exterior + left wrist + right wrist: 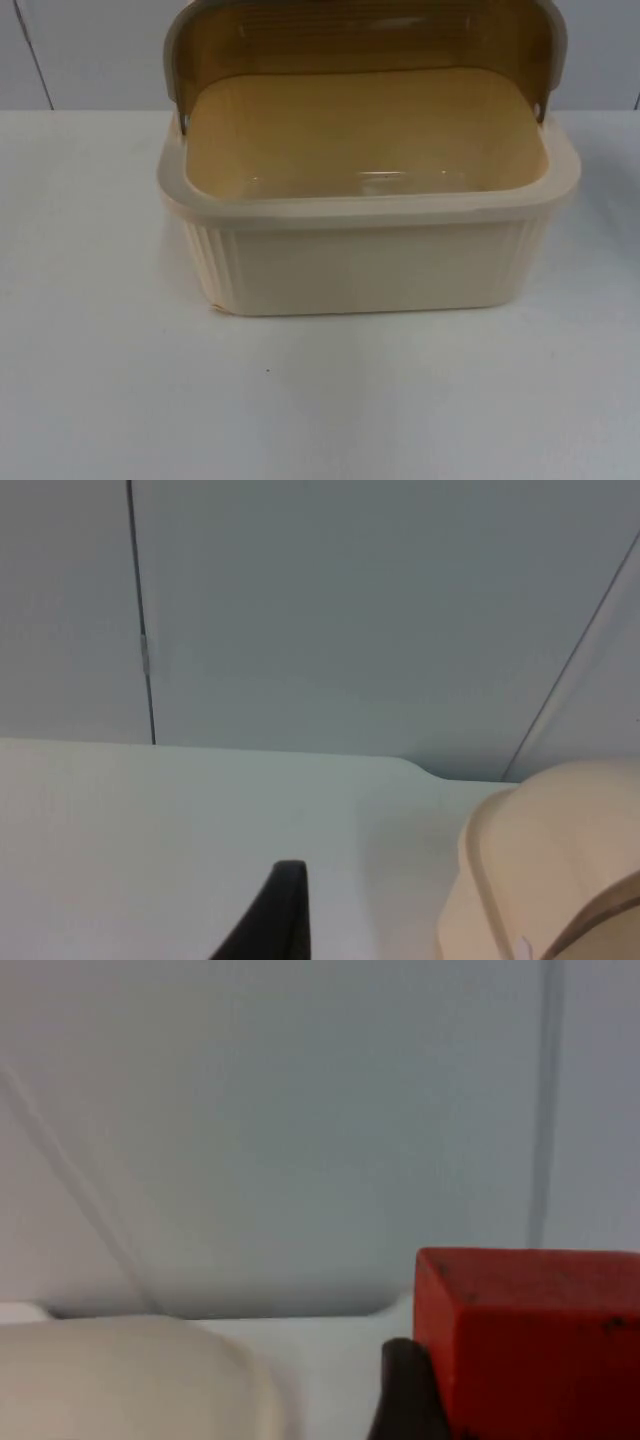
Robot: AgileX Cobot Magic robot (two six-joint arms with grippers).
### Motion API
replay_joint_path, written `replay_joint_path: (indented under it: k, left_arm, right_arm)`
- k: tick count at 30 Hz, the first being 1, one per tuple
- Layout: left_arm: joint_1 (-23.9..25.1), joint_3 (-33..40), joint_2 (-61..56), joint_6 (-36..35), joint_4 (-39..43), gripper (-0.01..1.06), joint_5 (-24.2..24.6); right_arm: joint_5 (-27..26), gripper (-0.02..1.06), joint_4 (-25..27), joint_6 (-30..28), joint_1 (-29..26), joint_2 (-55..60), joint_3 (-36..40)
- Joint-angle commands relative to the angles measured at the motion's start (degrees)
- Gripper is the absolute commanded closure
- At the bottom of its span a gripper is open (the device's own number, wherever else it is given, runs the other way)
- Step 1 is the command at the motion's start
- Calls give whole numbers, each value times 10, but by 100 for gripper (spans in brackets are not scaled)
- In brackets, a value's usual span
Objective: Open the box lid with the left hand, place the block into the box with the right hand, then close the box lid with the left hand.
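1. At the right claw [425, 1400], seen from the right wrist: one black fingertip [405, 1390] presses against the side of a red block [530, 1345]. Block sits hard against the finger and looks lifted off the bench, so I judge the claw clamped on it; the second finger is hidden behind the block.
2. Left of the block: the cream rounded rim of the box [130, 1375]; beyond both, the white bench [330, 1335], then the grey partition wall [300, 1110]. Block is near the box but not over its opening.
3. Left claw [275, 920]: one black fingertip above bare bench, nothing against it; cannot tell whether the fingers are apart or together. A corner of the box [540, 870] lies just beside it. This arm appears to be waiting.
4. Top view: box [370, 265] stands square on the bench [320, 400], ribbed cream walls, lid [365, 40] of opaque cream swung up and back. Interior empty.
5. Judgement: lid step done; placing the block is the step in hand.
6. To do it well: carry the block high enough to pass the rim, centre it over the opening, stay away from the raised lid, lower close to the floor before releasing so it does not bounce.
7. No brand, label or writing legible on box, lid or block.
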Motion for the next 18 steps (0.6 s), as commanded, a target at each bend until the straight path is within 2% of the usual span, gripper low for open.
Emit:
replay_joint_path:
  k: [1, 2, 6, 7, 12, 18]
  left_arm:
    - [2, 3, -2, 2, -1, 0, 0]
    - [2, 3, -2, 2, -1, 0, 0]
    - [2, 3, -2, 2, -1, 0, 0]
    - [2, 3, -2, 2, -1, 0, 0]
    - [2, 3, -2, 4, -1, 0, 0]
    - [2, 3, -2, 6, -1, 0, 0]
  right_arm:
    - [-6, 105, 3, -25, 72, -6, -22]
    - [-6, 105, 3, -25, 72, -6, -22]
    - [-6, 105, 22, -55, 169, -6, -30]
    - [-6, 105, 22, -55, 169, -6, -30]
    - [-10, 105, 20, -83, 265, 14, -29]
    - [0, 105, 21, -82, 291, 65, -29]
